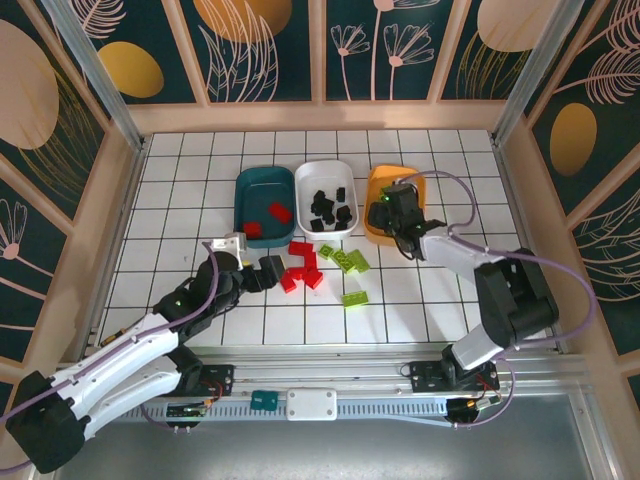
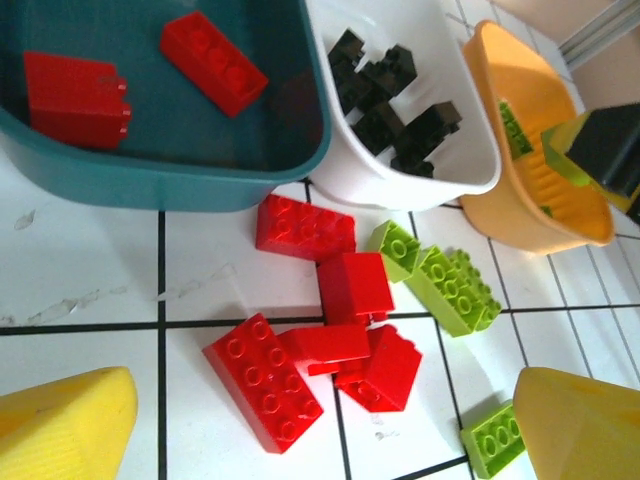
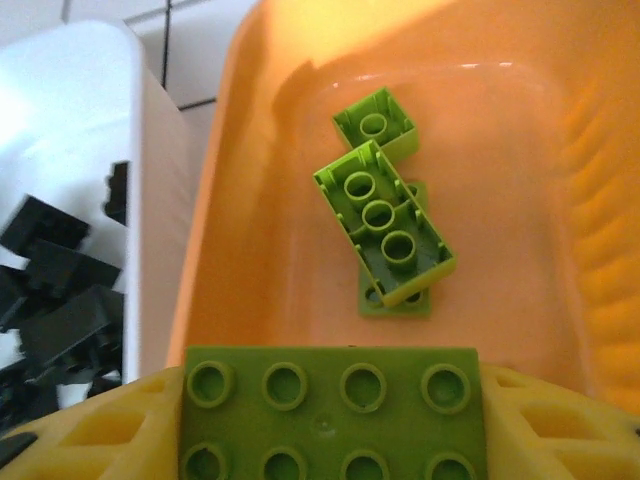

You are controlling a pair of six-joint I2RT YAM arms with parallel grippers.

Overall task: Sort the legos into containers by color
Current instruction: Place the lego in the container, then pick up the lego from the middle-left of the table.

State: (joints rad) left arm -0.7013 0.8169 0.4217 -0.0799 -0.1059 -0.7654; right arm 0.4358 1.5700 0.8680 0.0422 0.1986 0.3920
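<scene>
Right end effector point(image 3: 330, 440) holds green brick point(image 3: 330, 395) over matching orange tray point(image 3: 250, 200), 1 o'clock; left end effector point(image 2: 325, 425) wide above red bricks point(image 2: 330, 345).

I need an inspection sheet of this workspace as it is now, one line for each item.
Surface: white tiled table, faint smudges.
Job's things: two red bricks in teal tray; black bricks in white tray; green bricks in orange tray; loose reds and loose greens on the tiles.
Clutter: nothing seen.
Grippers: left gripper open, near loose reds; right gripper over orange tray, a green brick between its fingers.
Cables: purple cables run along both arms.
Surroundings: leaf-patterned walls on three sides.
</scene>
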